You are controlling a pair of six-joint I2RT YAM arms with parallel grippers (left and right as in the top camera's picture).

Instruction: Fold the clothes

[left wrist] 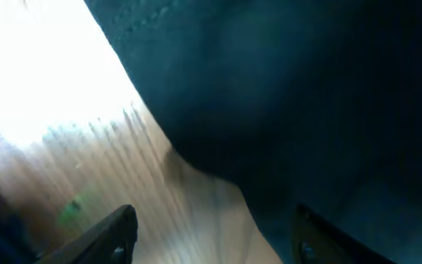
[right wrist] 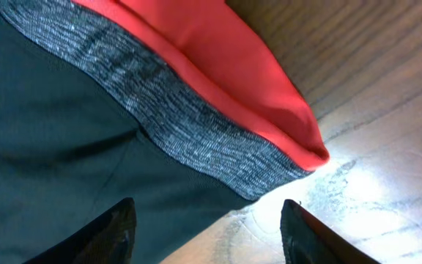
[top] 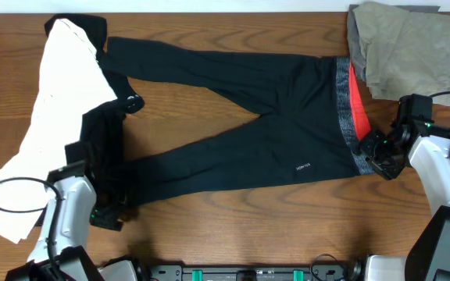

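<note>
From my station I see the black leggings [top: 241,117] spread flat across the wooden table [top: 209,242], legs running out to the left and splitting apart, the grey and red-orange waistband [top: 347,105] at the right end. A white piece [top: 53,109] lies over the far left of the table, a crumpled black piece [top: 104,148] sits just beside it against the lower leg's end, and a khaki piece [top: 408,47] is bunched in the top right corner, touching the waistband's upper end. My left gripper [top: 108,215] is down at the cuff end of the lower leg; on its wrist camera the gripper [left wrist: 212,220] has its two fingers standing apart with bare wood between them, and dark fabric [left wrist: 306,95] fills the upper right of that view (I cannot tell whether it is the leg or the separate black piece). My right gripper [top: 377,152] sits at the lower corner of the waistband; its wrist camera shows the gripper [right wrist: 207,220] spread apart as well, nothing pinched, the waistband's grey knit corner and red-orange inner face lying just beyond the fingertips.
</note>
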